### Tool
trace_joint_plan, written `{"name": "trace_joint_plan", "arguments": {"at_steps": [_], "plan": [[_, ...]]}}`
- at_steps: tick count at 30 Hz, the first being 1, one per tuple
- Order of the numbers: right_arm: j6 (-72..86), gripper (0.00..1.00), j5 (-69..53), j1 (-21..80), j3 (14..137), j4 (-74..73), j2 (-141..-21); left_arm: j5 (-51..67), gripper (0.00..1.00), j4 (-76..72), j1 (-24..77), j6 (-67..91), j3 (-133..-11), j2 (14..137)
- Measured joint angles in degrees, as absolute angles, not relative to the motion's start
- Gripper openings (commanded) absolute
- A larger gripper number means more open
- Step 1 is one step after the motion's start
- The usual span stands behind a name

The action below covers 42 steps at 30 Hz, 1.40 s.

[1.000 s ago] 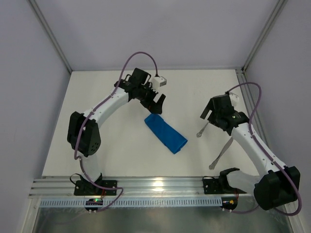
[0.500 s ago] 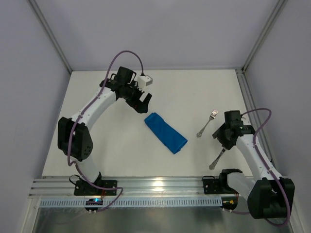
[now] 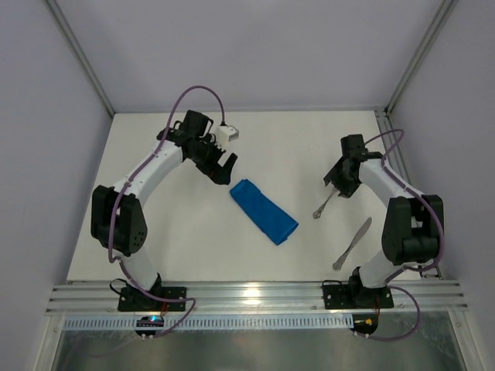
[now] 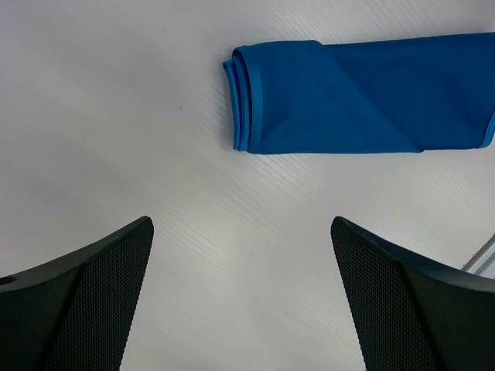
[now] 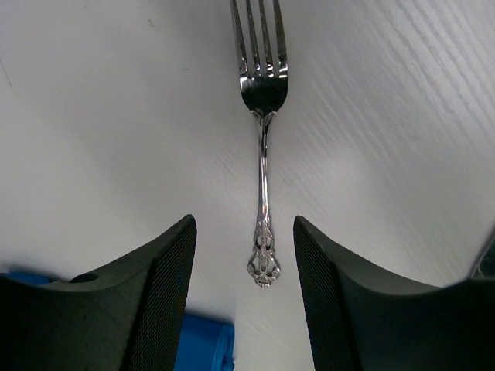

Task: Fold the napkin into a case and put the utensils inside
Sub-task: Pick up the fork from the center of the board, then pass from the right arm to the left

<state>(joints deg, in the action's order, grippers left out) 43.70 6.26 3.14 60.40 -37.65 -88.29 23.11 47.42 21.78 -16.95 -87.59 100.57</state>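
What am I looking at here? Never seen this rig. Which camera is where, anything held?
Two robot arms stand at a white table's near edge. The wide picture is from a fixed overhead camera; each close-up is from a wrist camera, its black fingers showing. On the table lie a folded blue napkin, a fork and what looks like a knife. The left end effector hangs open near the napkin. The right end effector is open, the fork's handle between its fingers. Nothing is held.
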Motion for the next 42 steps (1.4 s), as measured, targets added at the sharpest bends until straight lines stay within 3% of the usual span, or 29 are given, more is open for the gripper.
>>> {"name": "trace_joint_plan", "arguments": {"at_steps": [9, 12, 14, 15, 16, 25, 30, 36, 42], "plan": [[40.8, 0.57, 5.3, 3.6, 64.9, -38.0, -102.3, 23.1, 0.99, 47.4, 21.8, -17.0, -87.6, 100.6], [40.3, 0.50, 5.6, 3.6, 66.2, -38.8, -103.7, 23.1, 0.99, 47.5, 21.8, -17.0, -87.6, 100.6], [39.9, 0.37, 6.2, 3.6, 66.7, -39.0, -104.2, 23.2, 0.99, 47.5, 21.8, -17.0, -87.6, 100.6], [39.6, 0.17, 6.7, 3.6, 66.8, -39.1, -104.4, 23.5, 0.99, 47.6, 21.8, -17.0, -87.6, 100.6], [39.1, 0.04, 7.0, 3.6, 67.0, -39.1, -104.6, 23.7, 0.99, 47.8, 21.8, -17.1, -87.6, 100.6], [40.3, 0.04, 6.3, 3.6, 64.5, -36.8, -102.5, 27.5, 0.99, 50.8, 21.8, -19.2, -87.9, 100.6], [46.7, 0.04, 4.8, 5.3, 57.3, -35.7, -91.2, 34.2, 0.99, 51.0, 21.8, -20.0, -87.9, 100.6], [58.0, 0.04, 7.4, 14.7, 54.7, -32.6, -74.4, 44.6, 0.99, 50.8, 23.2, -19.1, -88.1, 100.7], [67.5, 0.04, 11.7, 24.9, 54.7, -29.3, -70.8, 52.9, 0.99, 49.7, 25.5, -15.2, -91.3, 102.3]]}}
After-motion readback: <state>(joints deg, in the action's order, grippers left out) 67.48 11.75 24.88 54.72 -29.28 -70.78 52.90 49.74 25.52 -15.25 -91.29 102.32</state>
